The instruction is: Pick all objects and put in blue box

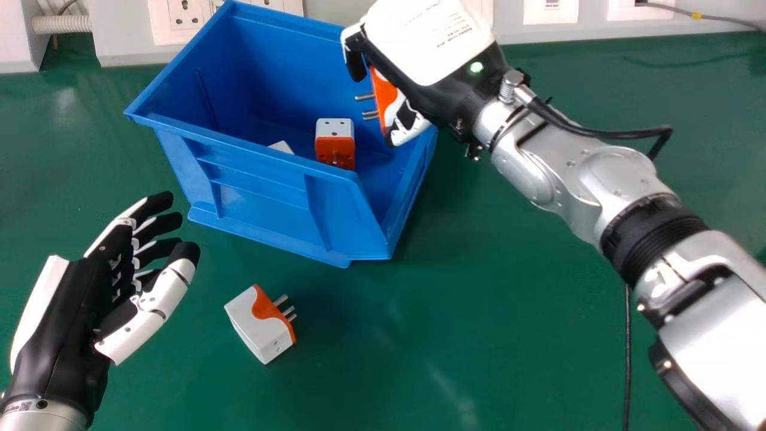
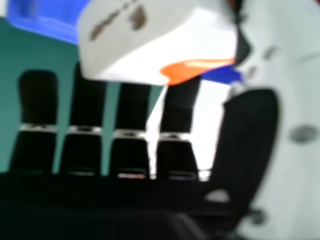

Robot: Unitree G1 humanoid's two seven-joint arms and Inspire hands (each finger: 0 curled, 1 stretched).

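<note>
While the robot's right hand [image 1: 428,42] pinches a white-and-orange plastic plug adapter [image 1: 386,96] over the right end of the blue plastic box [image 1: 257,197], letting go too far outward could tumble it outside, the left hand [image 1: 72,317] relaxed at the head view's left

The storage bin [image 1: 272,206] is smooth plastic with a soft sheen. The plug adapter [image 1: 257,326] looks like smooth plastic with metal pins, and the tabletop [image 1: 479,311] is glossy.

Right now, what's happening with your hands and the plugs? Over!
Right hand gripping plug at box. Left hand open. Another plug on table. Nothing seen in the way.
</note>
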